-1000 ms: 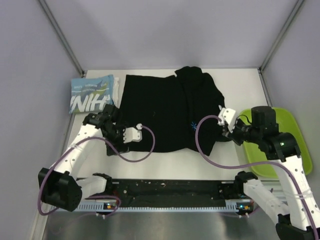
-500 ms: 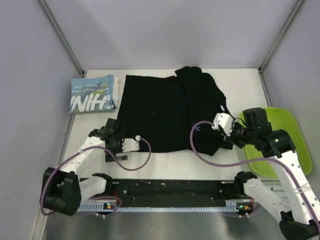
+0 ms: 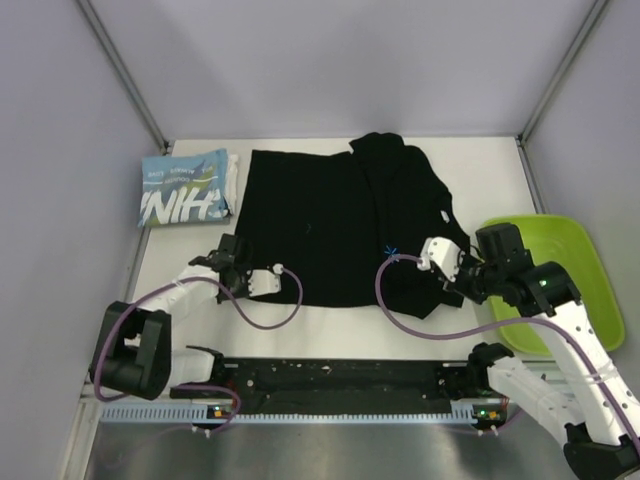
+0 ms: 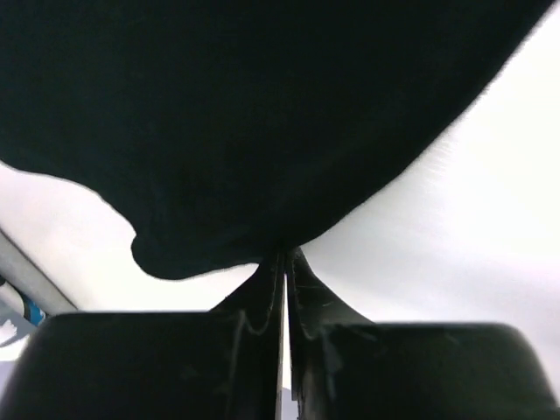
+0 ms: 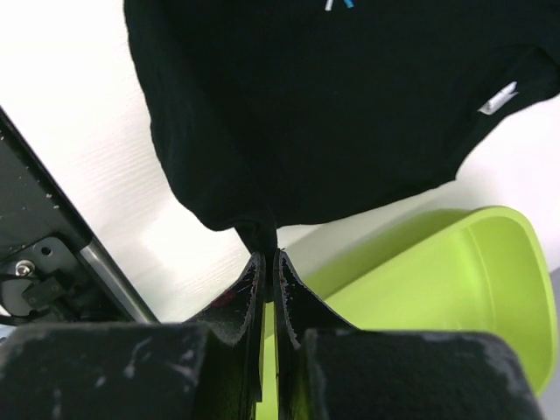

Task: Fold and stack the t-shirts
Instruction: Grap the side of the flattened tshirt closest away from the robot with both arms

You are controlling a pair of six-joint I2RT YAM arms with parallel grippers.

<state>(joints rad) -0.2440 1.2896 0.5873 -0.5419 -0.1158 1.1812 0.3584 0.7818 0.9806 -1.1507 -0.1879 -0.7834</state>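
Worktop (image 3: 490, 175): white, walled on three sides, arm bases along the near edge.

Black t-shirt (image 3: 330, 225): largest item, spread mostly flat across the middle of the worktop. Its right part is doubled over in a darker, rumpled fold running from the far edge towards the near right corner.

Lime-green tray (image 3: 578, 245): at the right edge of the worktop, just beside the black t-shirt's near right corner and partly hidden under the right arm.

Light blue t-shirt (image 3: 183, 188): folded into a compact rectangle at the far left, white lettering facing up. It lies just beside the black t-shirt's left edge; cannot tell whether they touch.

Left end effector (image 4: 284, 255): low at the near left corner of the black t-shirt, fingers pressed together on the hem edge.

Right end effector (image 5: 267, 254): at the near right corner, fingers closed on a small tuck of black cloth, with the tray directly behind.

Neck label (image 5: 497, 99): small, white, on the folded right part of the black t-shirt.
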